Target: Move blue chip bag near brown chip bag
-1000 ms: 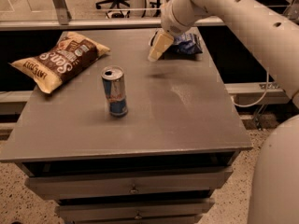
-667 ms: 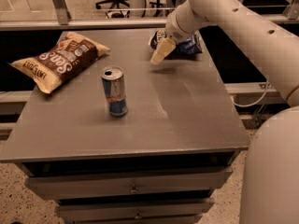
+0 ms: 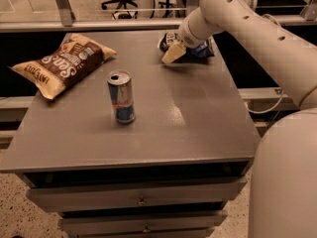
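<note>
Shows blue bag (image 3: 198,49) at far right of surface (image 3: 198,113), close to the back edge, crumpled and largely covered by the robot's wrist; long axis not readable from the exposed parts. Places gripper (image 3: 174,52) at the bag's left-front edge, touching or pressed onto the foil, angled down and leftward. Cannot tell whether clenched on the bag or merely resting against it. Locates brown bag (image 3: 64,63) at far left of surface, long axis running from near-left to far-right, well apart from blue bag. Sets can (image 3: 121,97) upright between the two, nearer the front, well forward of the straight line joining the bags. Judged need for the coming move: a confirmed hold first, then travel leftward across the back half of surface, passing behind can, ending just beside brown bag's right end.
</note>
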Available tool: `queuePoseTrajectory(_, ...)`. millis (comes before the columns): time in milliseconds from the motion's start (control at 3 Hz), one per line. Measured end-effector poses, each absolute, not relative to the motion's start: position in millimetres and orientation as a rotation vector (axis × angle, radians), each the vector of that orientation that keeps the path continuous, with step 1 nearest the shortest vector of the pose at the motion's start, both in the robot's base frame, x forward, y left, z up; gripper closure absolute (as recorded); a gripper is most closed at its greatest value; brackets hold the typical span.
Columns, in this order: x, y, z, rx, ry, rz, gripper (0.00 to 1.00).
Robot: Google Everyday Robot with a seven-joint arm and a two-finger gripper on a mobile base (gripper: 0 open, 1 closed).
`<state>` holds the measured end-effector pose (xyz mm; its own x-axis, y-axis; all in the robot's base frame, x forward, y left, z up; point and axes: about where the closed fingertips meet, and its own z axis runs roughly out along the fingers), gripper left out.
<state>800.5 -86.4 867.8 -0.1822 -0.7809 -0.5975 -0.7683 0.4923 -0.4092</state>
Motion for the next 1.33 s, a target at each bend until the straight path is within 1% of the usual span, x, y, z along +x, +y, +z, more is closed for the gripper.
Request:
queuePoseTrajectory(333,805.2,-86.3,875.5,-1.261,1.933,-0.029,0.48)
queuePoseTrajectory(1000,806.3,-64.6,914.2,-1.321,1.796,-0.053,0.95)
queuePoseTrajectory(1333,796.3,-44.1,956.2,-1.426,1.681,-0.137,1.0)
